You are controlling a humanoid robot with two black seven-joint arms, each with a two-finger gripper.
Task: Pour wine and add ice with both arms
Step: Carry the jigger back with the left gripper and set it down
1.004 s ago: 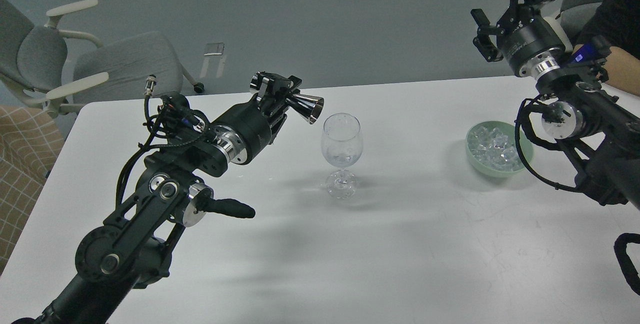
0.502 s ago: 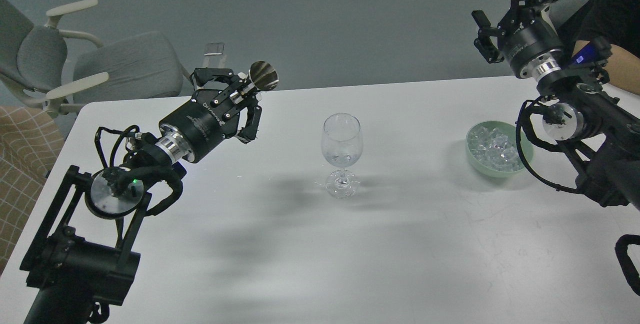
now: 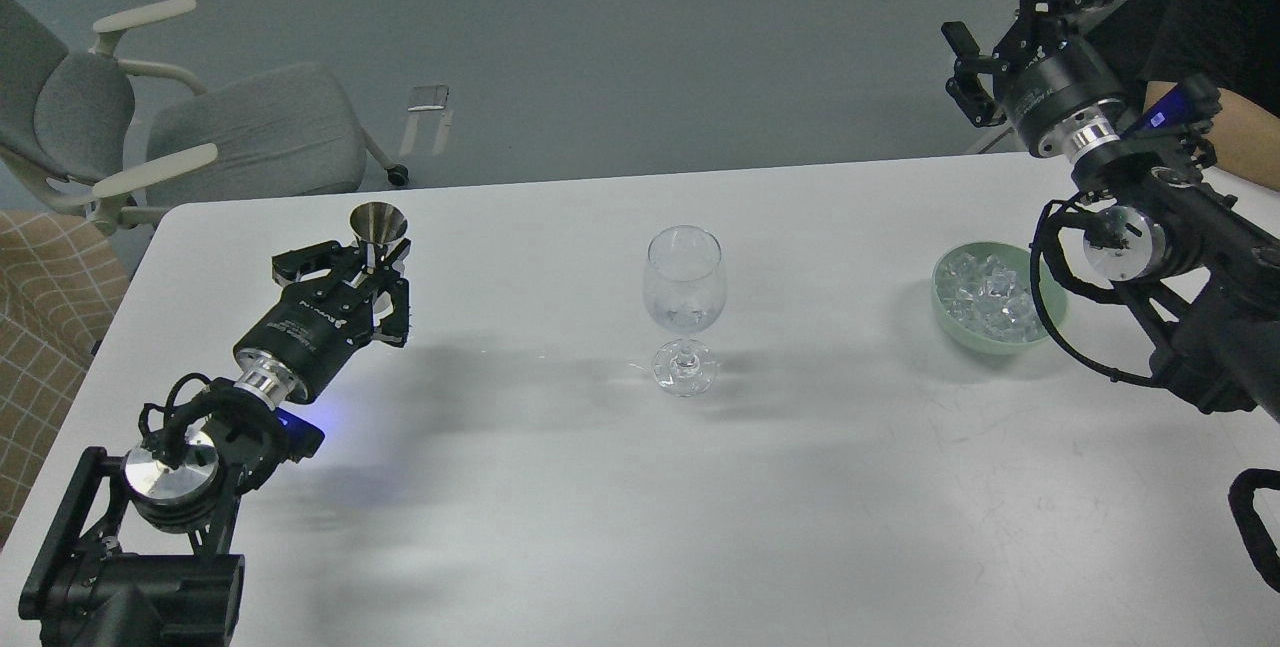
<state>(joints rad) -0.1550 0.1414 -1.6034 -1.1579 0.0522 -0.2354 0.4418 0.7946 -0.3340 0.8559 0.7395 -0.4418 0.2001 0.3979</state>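
Left pincer, gripping the steel cup, has swung away from the wine glass.

Bare table around wine glass

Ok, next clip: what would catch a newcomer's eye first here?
Probably the wine glass, standing upright alone mid-table. Next, the left gripper near the table's left side, its fingers shut on a shiny metal jigger held mouth-up. On the right, a green bowl heaped with ice sits below the raised right gripper.
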